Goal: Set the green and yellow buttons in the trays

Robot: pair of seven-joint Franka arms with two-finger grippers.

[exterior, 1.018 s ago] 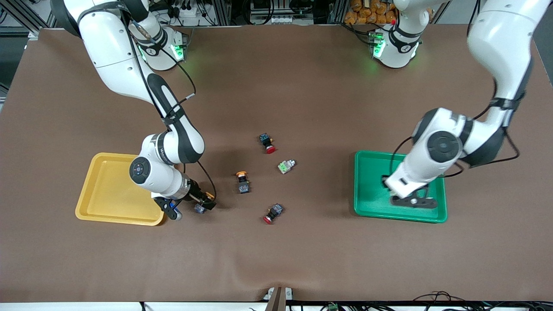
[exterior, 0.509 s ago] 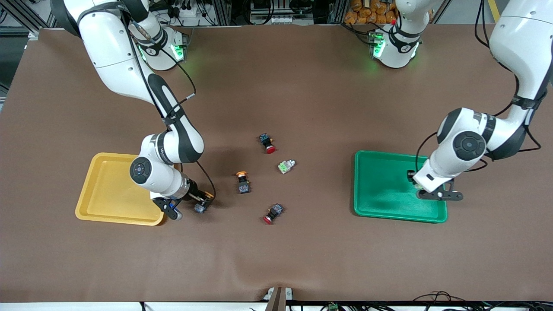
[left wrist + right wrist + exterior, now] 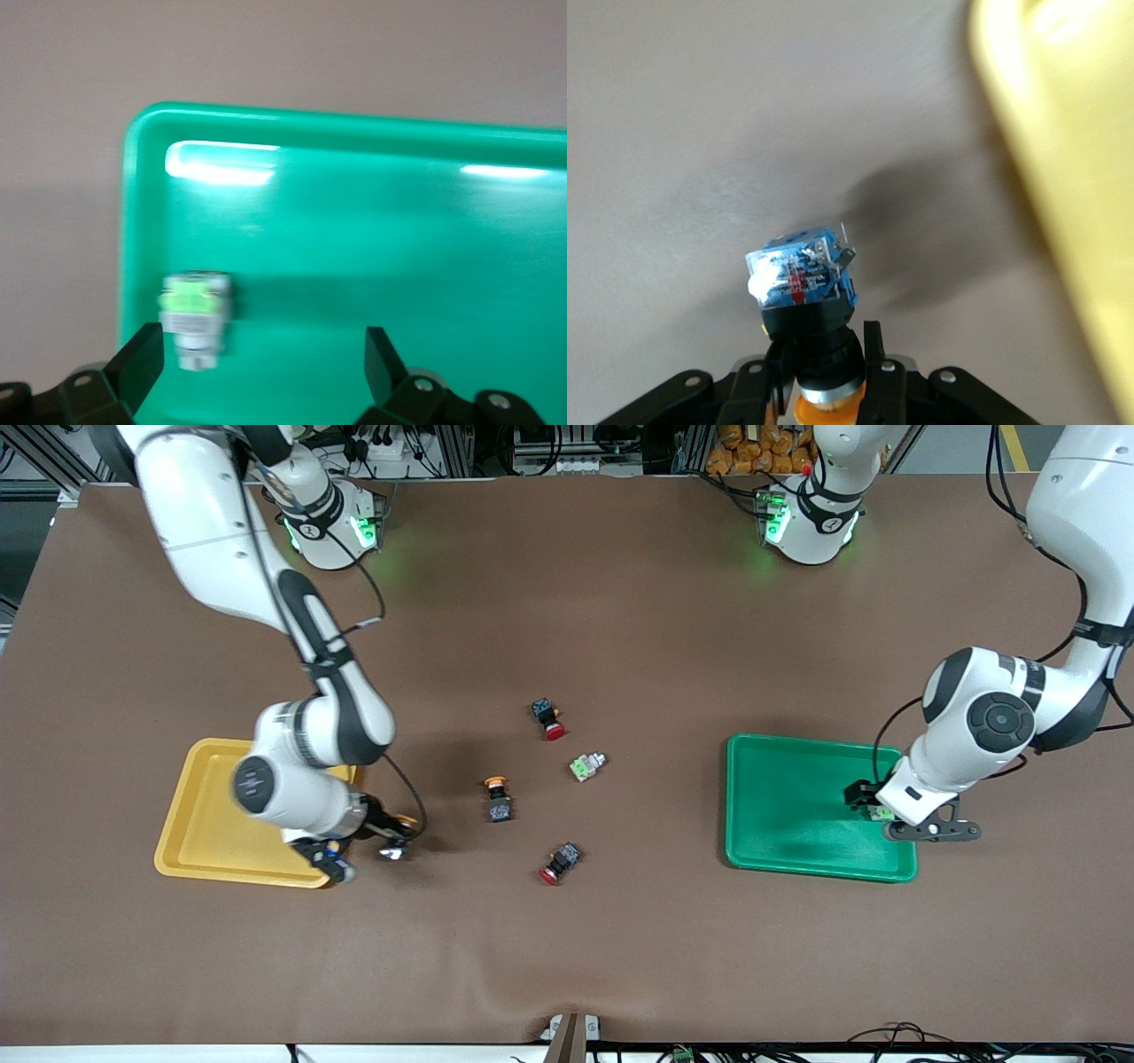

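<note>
My right gripper [image 3: 391, 848] is shut on a black-bodied yellow-capped button [image 3: 801, 285], holding it just over the table beside the yellow tray [image 3: 208, 815]; the tray's rim shows in the right wrist view [image 3: 1050, 168]. My left gripper [image 3: 877, 808] is open over the green tray [image 3: 788, 815]. A grey and light-green button [image 3: 197, 310] lies in that tray [image 3: 372, 239] close to one finger [image 3: 142, 359]; it also shows in the front view [image 3: 881, 813]. On the table's middle lie a second yellow-capped button [image 3: 498, 797] and a second green button [image 3: 586, 766].
Two black switches with red caps lie near the middle, one [image 3: 548, 718] farther from the camera than the green button, one [image 3: 560, 863] nearer. The brown mat has a crease near the camera-side edge.
My right gripper has shifted with the yellow-capped button toward the yellow tray. My left gripper has moved over the green tray toward the left arm's end of the table.
</note>
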